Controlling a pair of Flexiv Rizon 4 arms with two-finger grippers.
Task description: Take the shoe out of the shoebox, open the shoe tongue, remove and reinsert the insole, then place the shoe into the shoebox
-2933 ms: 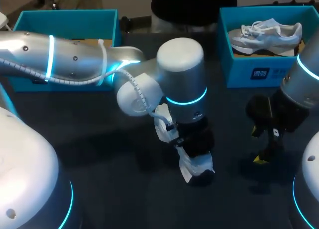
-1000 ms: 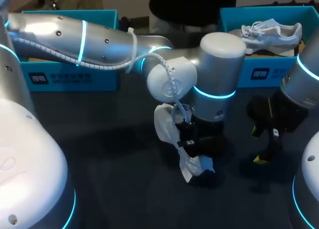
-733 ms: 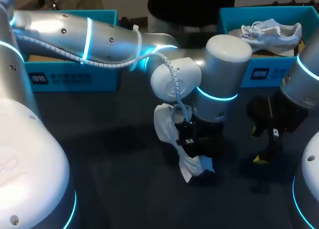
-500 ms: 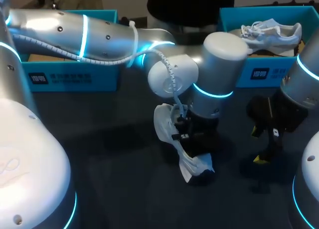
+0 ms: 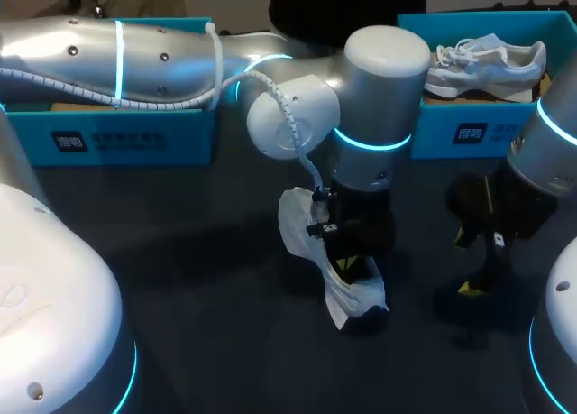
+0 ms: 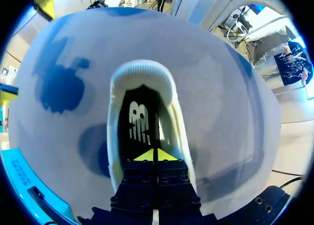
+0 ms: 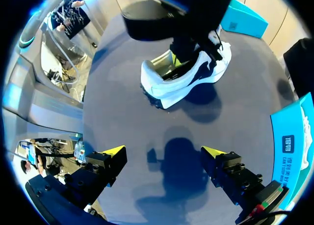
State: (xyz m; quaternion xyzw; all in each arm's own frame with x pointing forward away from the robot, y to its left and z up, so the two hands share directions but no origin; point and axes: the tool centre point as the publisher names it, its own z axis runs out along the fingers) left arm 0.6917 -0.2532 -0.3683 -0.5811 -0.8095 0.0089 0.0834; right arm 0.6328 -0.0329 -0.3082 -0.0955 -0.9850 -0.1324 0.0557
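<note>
Dark table (image 5: 180,279) with a left shoebox (image 5: 126,143) and a right shoebox (image 5: 451,116) on its far side; the right one holds a second shoe (image 5: 487,62). A white shoe (image 5: 359,299) sits at centre, outside both boxes. The left gripper (image 6: 156,155), fingertips pressed together, points into its opening above the dark insole (image 6: 142,112). The right gripper (image 7: 163,151), fingers spread wide, hangs right of it, holding nothing.
</note>
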